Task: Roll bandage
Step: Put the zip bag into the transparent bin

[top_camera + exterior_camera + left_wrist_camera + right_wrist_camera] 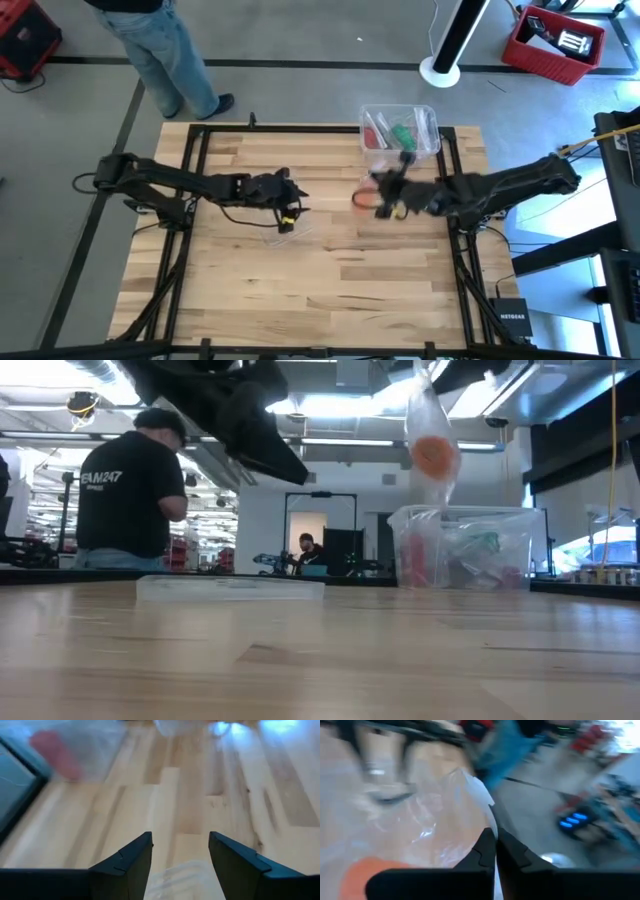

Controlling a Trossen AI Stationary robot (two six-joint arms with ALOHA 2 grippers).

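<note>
- The right gripper (495, 851) is pinching a clear plastic bag (420, 820) by its upper edge, jaws fully closed on the film, and is holding it in the air just in front of the clear plastic box (398, 130).
- The bandage (434, 457) is sitting inside that bag as a small orange roll — in the low view it is hanging well above the table (320, 650), in front of the box.
- The left gripper (180, 851) is waiting with its fingers part open, well to the left of the box, hovering over a pale transparent thing on the wood; what that thing is cannot be told.
- The step in hand looks like putting the bandage, still in its bag, into the clear box.
- To do this well, the right arm should be keeping its pinch on the film alone — not on the roll — so the roll can go into the box in its bag.
- The left gripper would likely need to be taking the bag's other end, steadying it low over bare table beside the box, so the roll is dropping onto wood and not into the box.
</note>
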